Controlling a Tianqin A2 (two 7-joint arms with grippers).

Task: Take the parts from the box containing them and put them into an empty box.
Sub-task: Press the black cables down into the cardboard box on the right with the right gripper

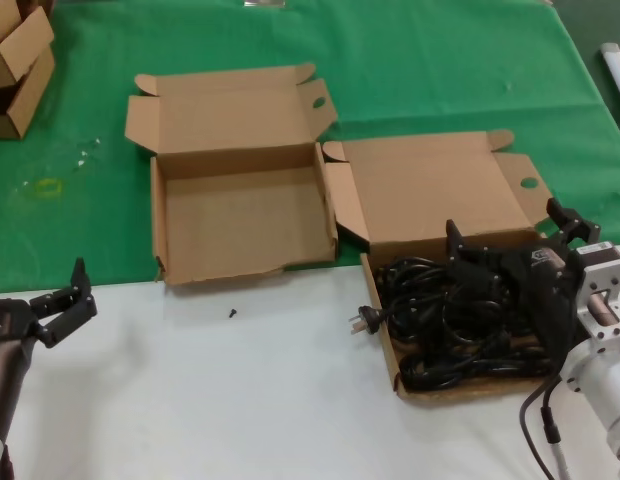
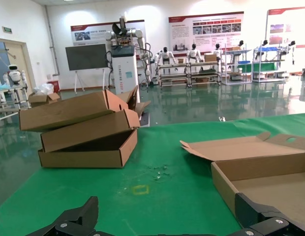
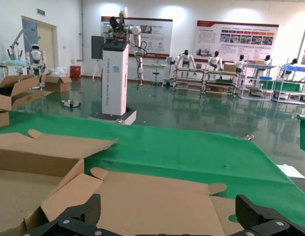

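Note:
The empty box (image 1: 240,215) lies open left of centre, its lid flap folded back; it also shows in the left wrist view (image 2: 270,182). The box containing the parts (image 1: 390,350) lies to its right, lid (image 3: 157,201) open. Several black power cords (image 1: 445,325) fill it in a tangle, and one plug (image 1: 362,320) hangs over its left wall. My right gripper (image 1: 507,228) is open and empty, just above the cords at the box's back right (image 3: 167,211). My left gripper (image 1: 70,300) is open and empty at the near left, clear of both boxes (image 2: 167,211).
Smaller brown cartons (image 1: 15,60) are stacked at the far left on the green cloth (image 1: 440,60); they also show in the left wrist view (image 2: 83,132). A small black bit (image 1: 232,313) lies on the white table (image 1: 240,400) in front of the empty box.

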